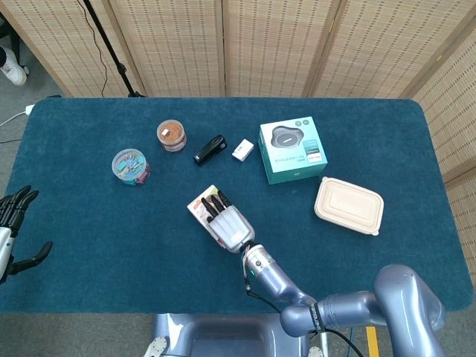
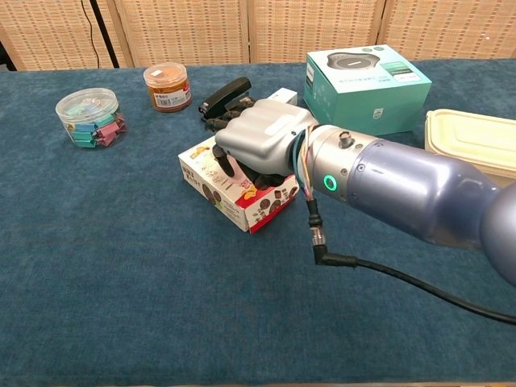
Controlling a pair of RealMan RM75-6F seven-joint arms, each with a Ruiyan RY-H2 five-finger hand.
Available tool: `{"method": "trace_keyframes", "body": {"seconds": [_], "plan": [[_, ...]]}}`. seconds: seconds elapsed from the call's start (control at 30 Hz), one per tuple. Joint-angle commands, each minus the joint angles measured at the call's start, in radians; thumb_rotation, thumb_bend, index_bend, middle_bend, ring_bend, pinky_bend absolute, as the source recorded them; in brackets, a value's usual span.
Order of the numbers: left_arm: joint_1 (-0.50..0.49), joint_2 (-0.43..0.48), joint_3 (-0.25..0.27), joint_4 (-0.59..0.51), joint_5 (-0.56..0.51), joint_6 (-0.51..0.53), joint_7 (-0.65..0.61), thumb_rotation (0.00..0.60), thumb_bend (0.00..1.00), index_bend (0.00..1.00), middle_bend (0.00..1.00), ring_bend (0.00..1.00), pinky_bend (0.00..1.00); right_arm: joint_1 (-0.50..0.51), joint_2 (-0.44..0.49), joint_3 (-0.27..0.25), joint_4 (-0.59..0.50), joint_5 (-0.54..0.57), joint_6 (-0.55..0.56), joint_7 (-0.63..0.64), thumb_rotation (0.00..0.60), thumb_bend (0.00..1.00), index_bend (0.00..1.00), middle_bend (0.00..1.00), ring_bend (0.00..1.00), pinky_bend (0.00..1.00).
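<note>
the right hand [image 2: 256, 141] lies palm-down over the small white-and-red printed cardboard snack box [image 2: 234, 187], near the middle of the dark blue cloth-covered table [image 1: 89, 223]; its dark fingers [image 1: 214, 205] reach across the top of the box toward the far side and the thumb is over the top too, so the hand is over the box, not closed around it. the box's long axis runs diagonally, from the far left to the near right as the head view shows it, roughly in line with the forearm behind the hand. the left hand [image 1: 13, 223] hangs at the left edge of the table with its fingers apart, holding nothing, well apart from the box, so the right hand is by far the nearer. beyond the box lie a black stapler [image 1: 210, 149] and a small white block [image 1: 242, 149], with a teal carton [image 1: 292, 149] and a cream lidded food container [image 1: 349, 205] off to the right. a clear tub of coloured clips [image 1: 130, 165] and a brown-filled jar [image 1: 172, 135] stand to the far left. open cloth stretches to the left and toward the near edge.
</note>
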State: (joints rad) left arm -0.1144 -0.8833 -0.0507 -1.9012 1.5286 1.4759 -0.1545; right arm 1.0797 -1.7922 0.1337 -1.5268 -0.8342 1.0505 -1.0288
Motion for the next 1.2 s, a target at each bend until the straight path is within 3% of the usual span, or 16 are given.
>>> {"method": "trace_keyframes", "body": {"seconds": [0.03, 0.33, 0.9, 1.2], "plan": [[0.000, 0.000, 0.001, 0.000, 0.002, 0.000, 0.000, 0.600, 0.30, 0.00, 0.00, 0.00, 0.00, -0.004, 0.004, -0.006, -0.003, -0.005, 0.001, 0.004, 0.600, 1.00, 0.36, 0.00, 0.00, 0.00], [0.001, 0.001, 0.004, -0.001, 0.010, 0.001, -0.003, 0.600, 0.30, 0.00, 0.00, 0.00, 0.00, -0.022, 0.017, -0.025, -0.004, -0.037, 0.003, 0.028, 0.600, 1.00, 0.37, 0.00, 0.00, 0.00], [0.002, 0.002, 0.005, 0.003, 0.012, 0.002, -0.009, 0.600, 0.30, 0.00, 0.00, 0.00, 0.00, -0.011, -0.018, -0.005, 0.006, -0.016, 0.001, 0.001, 0.600, 1.00, 0.37, 0.00, 0.00, 0.00], [0.002, 0.001, 0.007, 0.000, 0.017, 0.002, -0.006, 0.600, 0.30, 0.00, 0.00, 0.00, 0.00, -0.028, 0.016, -0.015, -0.010, -0.020, 0.011, 0.010, 0.600, 1.00, 0.37, 0.00, 0.00, 0.00]]}}
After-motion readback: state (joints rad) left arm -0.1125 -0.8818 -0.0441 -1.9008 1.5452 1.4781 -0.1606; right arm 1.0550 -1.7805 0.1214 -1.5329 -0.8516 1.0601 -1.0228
